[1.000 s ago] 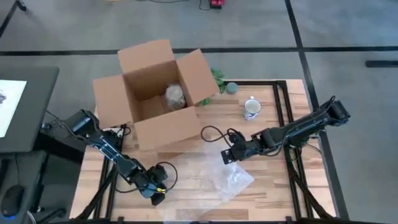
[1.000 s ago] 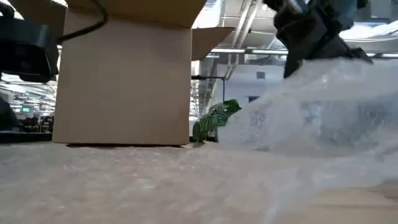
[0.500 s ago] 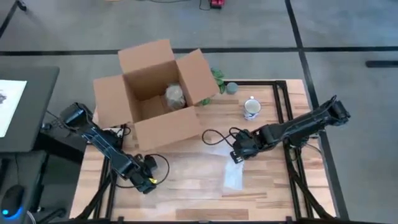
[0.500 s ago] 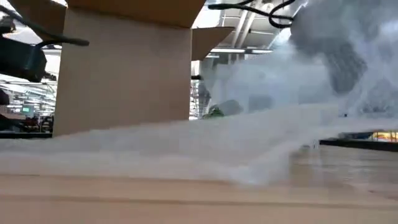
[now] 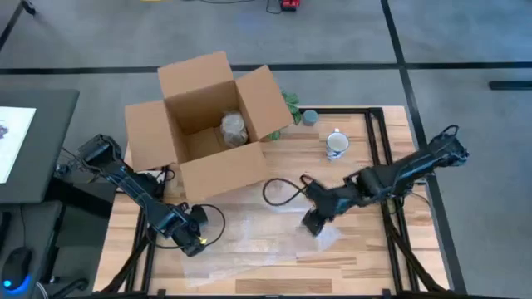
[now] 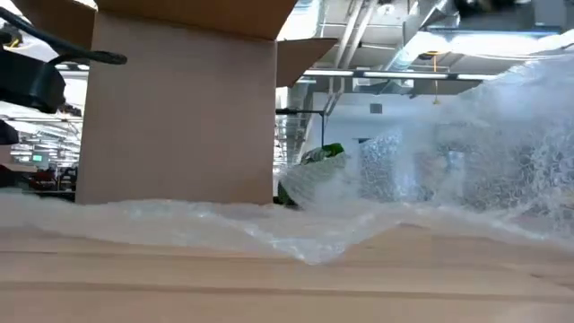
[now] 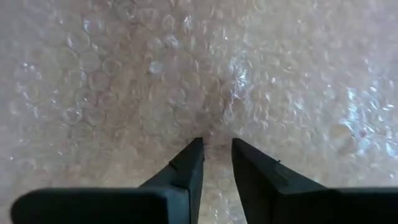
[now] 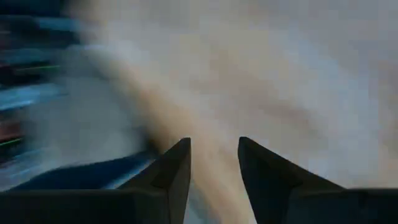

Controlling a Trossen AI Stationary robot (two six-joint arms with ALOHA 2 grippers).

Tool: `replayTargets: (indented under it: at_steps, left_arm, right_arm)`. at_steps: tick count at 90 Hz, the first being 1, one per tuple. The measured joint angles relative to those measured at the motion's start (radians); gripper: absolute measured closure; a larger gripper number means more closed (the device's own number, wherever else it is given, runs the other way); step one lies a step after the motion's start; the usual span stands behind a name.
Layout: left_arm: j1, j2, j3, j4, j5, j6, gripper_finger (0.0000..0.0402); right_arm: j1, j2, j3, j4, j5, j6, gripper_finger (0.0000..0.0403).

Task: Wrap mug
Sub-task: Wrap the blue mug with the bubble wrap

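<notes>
While spread flatter than before, bubble wrap (image 5: 262, 239) not pinched by left tool (image 5: 198, 241), right tool (image 5: 314, 223) parted.

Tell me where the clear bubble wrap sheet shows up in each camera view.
High view: clear bubble wrap sheet lies on the wooden table's front half, between both grippers.
Low view: it spreads across the foreground, heaped up at right.
Left wrist view: it fills the picture.
Right wrist view: too blurred to tell.
Shared landmark: the open brown cardboard box.

white mug (image 5: 337, 145) stands upright near the worktop's far right edge; clear bubble wrap (image 5: 258, 237) lies spread and rumpled along the near edge, well apart.
</notes>
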Motion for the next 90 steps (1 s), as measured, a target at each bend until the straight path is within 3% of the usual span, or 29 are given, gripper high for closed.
replayTargets:
  at_steps: [5, 13, 32, 58, 79, 90]
  left_arm:
    - [0.0, 0.0, 0.0, 0.01, 0.0, 0.001, 0.0336]
    - [0.0, 0.0, 0.001, 0.02, 0.0, 0.013, 0.0336]
    - [-0.009, -0.001, 0.001, 0.029, 0.054, 0.02, 0.0336]
    - [-0.078, -0.001, 0.002, -0.01, 0.095, 0.01, 0.0336]
    - [-0.08, -0.001, 0.003, -0.068, 0.074, 0.062, 0.0336]
    - [-0.08, -0.002, 0.011, -0.073, 0.065, 0.103, 0.0336]
  right_arm:
    - [-0.002, 0.053, -0.009, 0.11, -0.001, -0.024, 0.0282]
    - [-0.035, 0.165, -0.012, 0.14, 0.011, -0.044, 0.0284]
    - [-0.132, 0.318, -0.014, -0.127, 0.044, 0.049, 0.0284]
    - [-0.119, 0.237, -0.012, -0.828, 0.061, 0.14, 0.0284]
    - [0.021, 0.16, -0.012, -0.905, 0.007, 0.296, 0.0285]
    - [0.042, 0.07, -0.009, -0.923, 0.002, 0.357, 0.0285]
